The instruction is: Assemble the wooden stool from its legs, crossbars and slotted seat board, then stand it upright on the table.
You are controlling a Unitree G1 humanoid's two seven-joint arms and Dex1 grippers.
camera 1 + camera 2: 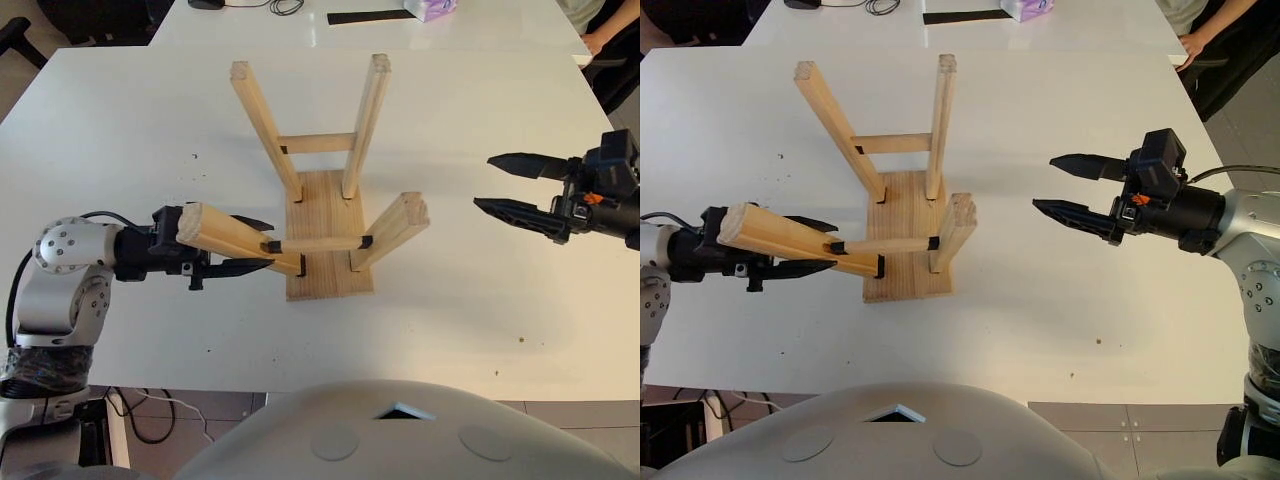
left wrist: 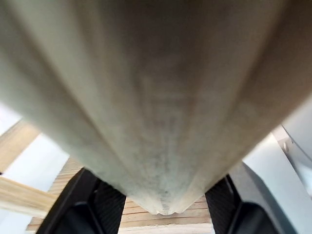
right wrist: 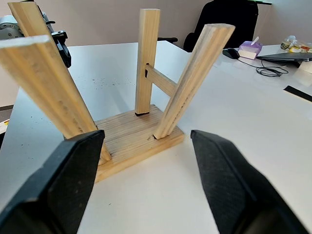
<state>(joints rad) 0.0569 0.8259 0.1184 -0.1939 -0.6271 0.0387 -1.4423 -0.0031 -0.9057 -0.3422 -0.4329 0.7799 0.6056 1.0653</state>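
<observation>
The wooden stool lies upside down on the white table (image 1: 120,130), its seat board (image 1: 330,277) flat and four legs pointing up. Two far legs (image 1: 262,125) (image 1: 366,120) are joined by a crossbar (image 1: 317,143). A second crossbar (image 1: 315,243) links the near left leg (image 1: 225,232) and near right leg (image 1: 395,228). My left gripper (image 1: 250,245) is shut on the near left leg (image 2: 156,97), with a finger (image 2: 83,204) on each side. My right gripper (image 1: 1055,183) hangs open to the right of the stool, nothing between its fingers (image 3: 73,185).
A second white table stands behind, carrying a purple box (image 1: 432,8), a black strip (image 1: 368,16) and cables. Bare tabletop stretches to the left, right and front of the stool. The table's front edge (image 1: 350,385) is close to me.
</observation>
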